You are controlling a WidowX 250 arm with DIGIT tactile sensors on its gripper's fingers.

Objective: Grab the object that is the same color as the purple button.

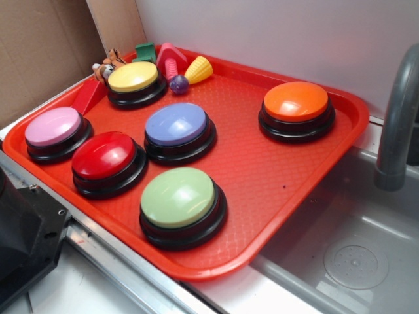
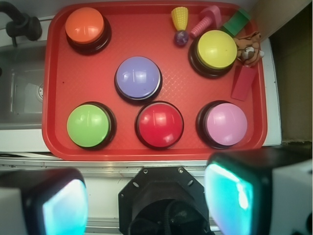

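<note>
1. Pincer (image 2: 146, 200) hangs high above the near edge of the tray (image 2: 54, 73), fingers (image 2: 63, 208) spread wide, holding nothing (the wrist view shows both pads well apart).
2. Purple button (image 2: 138, 77) sits mid-tray, between the orange and red ones.
3. Ball (image 2: 181, 37), dark purple, lies at the far edge, touching the yellow cone (image 2: 179, 17) and just beside the pink toy (image 2: 204, 22) and yellow button (image 2: 216, 49).
4. Step in hand looks like the approach: nothing is grasped yet.
5. Next move calls for travel across the tray and a descent with the jaws straddling the ball, clear of cone and toy.
</note>
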